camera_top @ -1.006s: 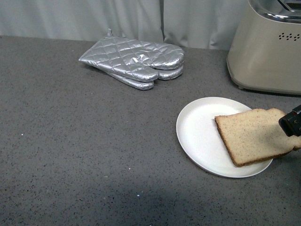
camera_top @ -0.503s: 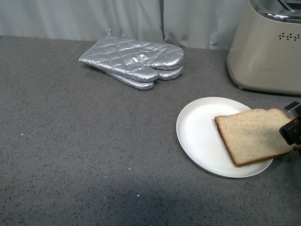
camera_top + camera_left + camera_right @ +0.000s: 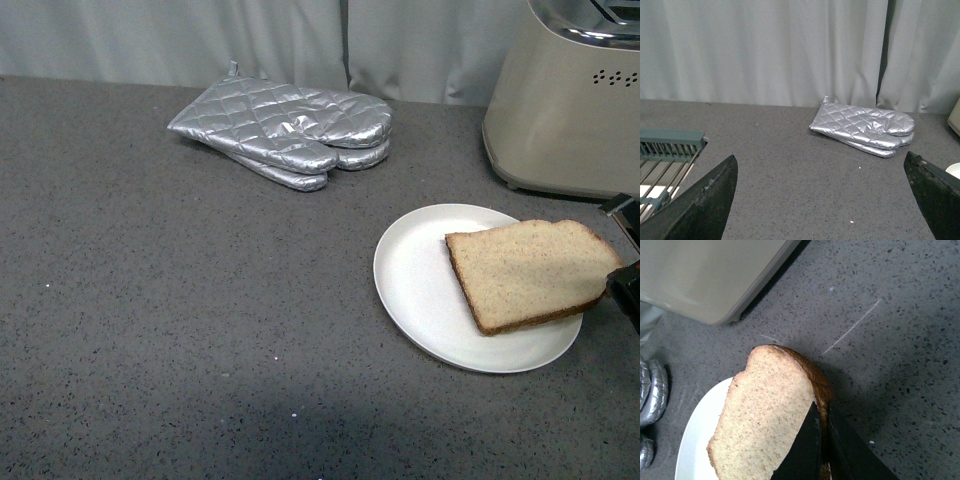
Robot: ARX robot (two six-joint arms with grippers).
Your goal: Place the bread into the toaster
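Front view: toaster [image 3: 565, 110] sits back right with its slots facing up, so the slice likely has to go in edge-on. White plate [image 3: 420, 290] is just in front of it. Bread [image 3: 525, 272] is tilted over the plate's right side, with the right gripper [image 3: 823, 407] clamped on its crust edge. Left gripper [image 3: 820, 157] is idle, jaws wide apart, empty.

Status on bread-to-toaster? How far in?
Done: right gripper is shut on the crust edge of the bread. In hand: the slice looks raised over the plate. To do: carry it to the toaster and drop it in. Left gripper is open, holding nothing.
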